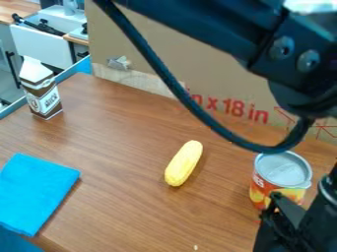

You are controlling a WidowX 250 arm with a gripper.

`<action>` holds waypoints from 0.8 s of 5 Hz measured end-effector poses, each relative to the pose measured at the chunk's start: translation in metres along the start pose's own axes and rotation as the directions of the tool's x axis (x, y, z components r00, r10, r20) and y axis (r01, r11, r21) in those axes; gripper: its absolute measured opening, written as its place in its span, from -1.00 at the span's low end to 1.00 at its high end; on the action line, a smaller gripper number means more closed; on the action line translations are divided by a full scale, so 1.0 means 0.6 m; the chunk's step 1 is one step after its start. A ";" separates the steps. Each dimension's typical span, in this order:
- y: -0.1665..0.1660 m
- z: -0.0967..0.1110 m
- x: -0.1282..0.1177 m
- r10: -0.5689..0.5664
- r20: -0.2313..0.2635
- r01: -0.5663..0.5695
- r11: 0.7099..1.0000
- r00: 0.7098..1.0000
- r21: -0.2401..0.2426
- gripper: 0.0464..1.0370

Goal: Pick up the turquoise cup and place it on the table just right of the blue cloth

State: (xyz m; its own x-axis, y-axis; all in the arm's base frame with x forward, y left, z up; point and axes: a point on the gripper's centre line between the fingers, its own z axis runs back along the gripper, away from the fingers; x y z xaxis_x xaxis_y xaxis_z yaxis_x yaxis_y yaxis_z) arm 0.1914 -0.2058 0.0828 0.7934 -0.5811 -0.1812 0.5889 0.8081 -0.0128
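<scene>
Black hand [284,221] low at the can [283,170], overlapping it in view; cannot tell whether clenched or released. On the surface [121,197], can upright, likely for stability; corn [184,163] on its long side, probably steadiest so; cloth [36,192] flat.

Has a black, bar-like link [211,24] and a black joint housing [289,32] with rounded edges. Bears two round, dark metallic screws [282,47]. Carries a thick, smooth black cable [223,132].
</scene>
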 end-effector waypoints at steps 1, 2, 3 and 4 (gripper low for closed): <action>0.006 -0.015 -0.005 0.060 0.000 -0.060 0.998 0.998 0.037 0.93; 0.004 -0.017 -0.004 0.091 0.031 -0.093 0.991 0.995 0.100 0.93; 0.014 -0.022 -0.003 0.145 0.065 -0.154 0.976 0.987 0.155 0.93; 0.017 -0.036 -0.003 0.172 0.094 -0.186 0.970 0.981 0.158 0.93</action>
State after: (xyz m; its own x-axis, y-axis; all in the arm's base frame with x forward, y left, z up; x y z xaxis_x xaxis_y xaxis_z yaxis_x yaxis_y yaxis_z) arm 0.1931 -0.1944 0.0619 0.8939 -0.4397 -0.0876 0.4483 0.8762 0.1770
